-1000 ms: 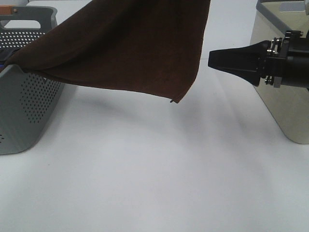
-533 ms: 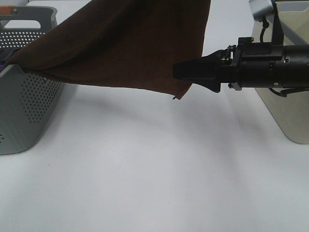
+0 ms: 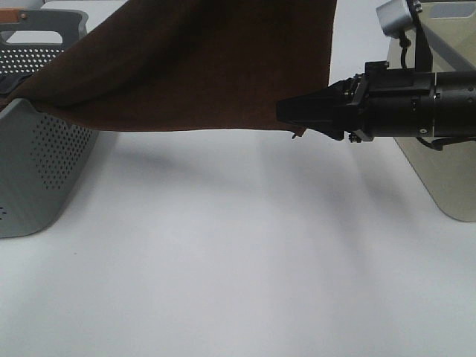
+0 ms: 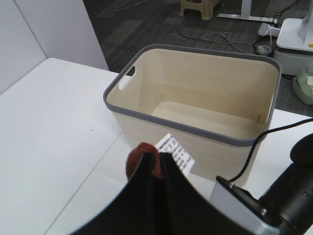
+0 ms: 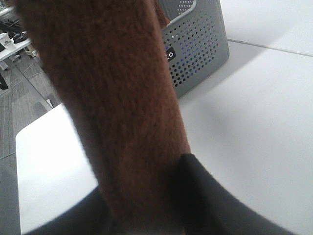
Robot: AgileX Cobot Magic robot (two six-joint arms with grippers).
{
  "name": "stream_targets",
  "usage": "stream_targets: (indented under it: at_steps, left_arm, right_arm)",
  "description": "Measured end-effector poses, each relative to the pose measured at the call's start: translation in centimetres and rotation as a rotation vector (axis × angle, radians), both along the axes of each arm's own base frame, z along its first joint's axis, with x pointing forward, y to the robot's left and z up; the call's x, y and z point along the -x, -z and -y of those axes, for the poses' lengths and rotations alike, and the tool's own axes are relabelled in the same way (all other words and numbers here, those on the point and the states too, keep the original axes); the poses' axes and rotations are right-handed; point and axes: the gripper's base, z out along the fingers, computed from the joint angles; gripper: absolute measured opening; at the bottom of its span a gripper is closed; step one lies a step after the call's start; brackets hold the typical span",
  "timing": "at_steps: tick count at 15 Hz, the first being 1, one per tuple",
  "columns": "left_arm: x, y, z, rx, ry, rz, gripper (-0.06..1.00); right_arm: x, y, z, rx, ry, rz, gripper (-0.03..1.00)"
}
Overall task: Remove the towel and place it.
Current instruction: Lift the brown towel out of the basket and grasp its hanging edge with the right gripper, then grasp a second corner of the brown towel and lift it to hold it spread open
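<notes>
While the white worktop (image 3: pixel 223 282) stretched across the lower frame, the right end effector (image 3: pixel 284 111) at mid-right had its jaws pinched on the lower corner of the dark brown plush towel (image 3: pixel 201 67), which hung from top centre, its far end draped over the grey perforated plastic basket (image 3: pixel 44 156) at left. The left end effector (image 4: pixel 155 169) was clamped tight on a towel tuft. Both should probably rise together, cloth taut, so it clears the basket rim.
</notes>
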Motion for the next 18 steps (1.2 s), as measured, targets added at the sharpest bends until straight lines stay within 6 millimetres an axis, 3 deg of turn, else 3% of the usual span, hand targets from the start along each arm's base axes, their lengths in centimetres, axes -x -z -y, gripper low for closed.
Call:
stream_targets:
  at_steps: [2,3,5,7,9,10,12,14,16,18]
  left_arm:
    - [-0.2,0.0,-0.1,-0.020,-0.014,0.019,0.00]
    - [-0.2,0.1,-0.2,-0.030,-0.021,0.028,0.00]
    - [-0.5,0.2,-0.3,-0.050,-0.035,0.043,0.00]
    - [-1.0,0.7,-0.2,-0.071,-0.066,0.042,0.00]
    - [-3.0,3.1,0.5,-0.095,-0.148,-0.002,0.00]
    - [-5.8,5.4,0.5,-0.062,-0.238,-0.051,0.00]
    - [-8.2,6.6,-0.2,0.004,-0.307,-0.069,0.00]
    - [-11.3,7.9,-2.1,0.093,-0.402,-0.104,0.00]
    - [-12.5,8.0,-3.6,0.158,-0.445,-0.152,0.00]
    - [-11.7,6.3,-4.2,0.184,-0.428,-0.126,0.00]
  right_arm:
    - [0.0,0.0,0.0,-0.002,0.002,-0.005,0.25]
    - [0.0,0.1,0.0,-0.007,0.008,-0.020,0.10]
    - [-0.1,0.1,0.0,-0.031,0.037,-0.078,0.00]
    - [-0.4,-0.2,0.0,-0.060,0.066,-0.126,0.00]
    - [-1.9,-2.0,-0.2,-0.126,0.134,-0.218,0.00]
    - [-3.3,-4.1,-0.3,-0.075,0.159,-0.294,0.00]
    - [-4.4,-5.9,-0.1,-0.010,0.213,-0.374,0.00]
    - [-6.0,-9.3,0.6,0.111,0.319,-0.447,0.00]
    - [-6.9,-13.6,1.9,0.266,0.420,-0.409,0.00]
    - [-7.4,-18.7,2.9,0.317,0.521,-0.310,0.00]
